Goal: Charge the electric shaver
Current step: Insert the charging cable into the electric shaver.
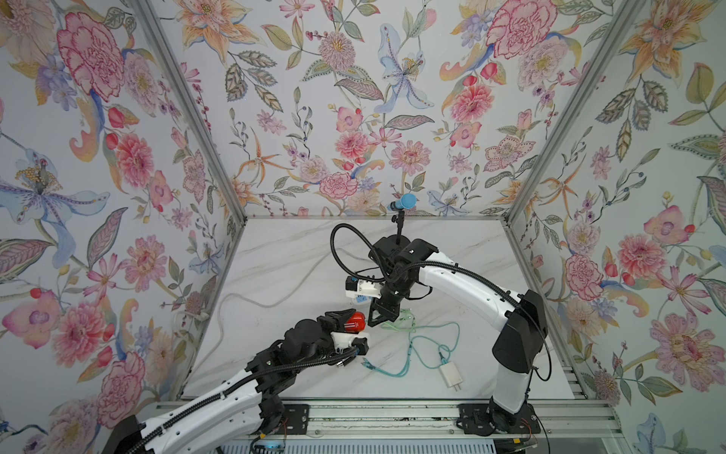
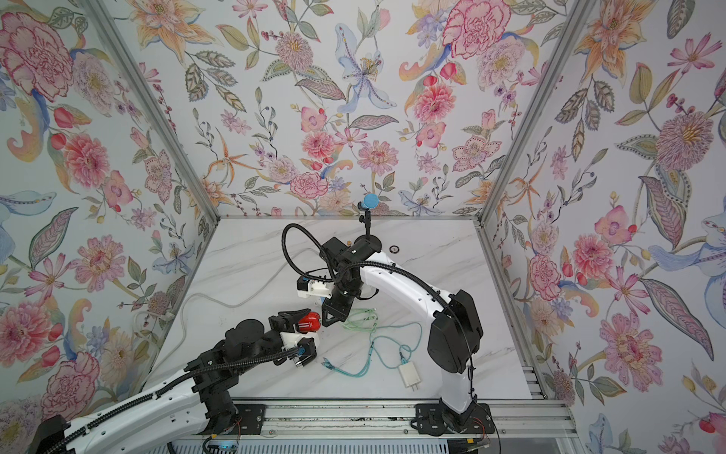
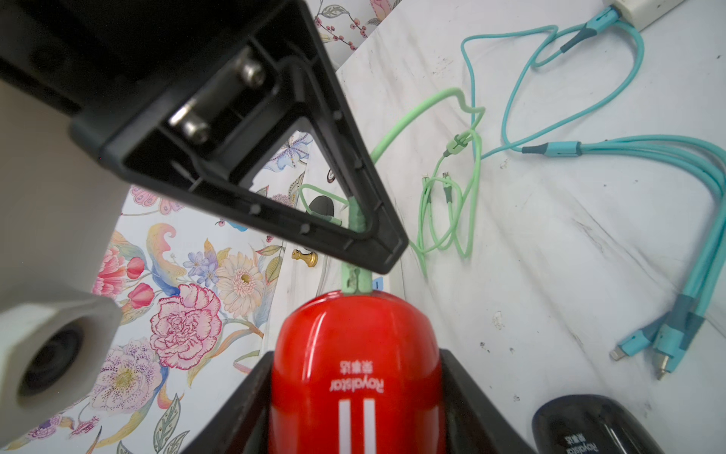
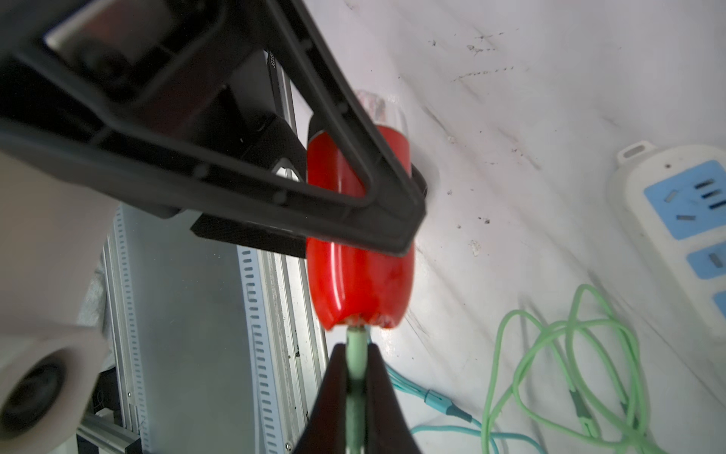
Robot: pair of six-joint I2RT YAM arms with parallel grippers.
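Observation:
The red electric shaver [image 1: 355, 320] [image 2: 310, 319] [image 3: 353, 353] [image 4: 357, 283] is held just above the marble table, with my left gripper [image 1: 349, 324] [image 3: 355, 393] shut on its body. My right gripper [image 1: 369, 320] [image 2: 324, 319] [image 4: 356, 353] is shut on the light green plug [image 3: 355, 281] [image 4: 356, 342]. The plug's tip meets the socket in the shaver's end; I cannot tell how deep it sits. The green cable [image 1: 400, 322] [image 4: 550, 353] trails off in loops on the table.
A teal multi-head cable [image 1: 416, 353] [image 3: 628, 149] with a white adapter [image 1: 451, 374] [image 2: 408, 377] lies front right. A white-and-blue power strip [image 4: 675, 220] lies under the right arm. A black shaver [image 3: 597, 428] is near the red one. A blue microphone [image 1: 402, 201] stands at the back.

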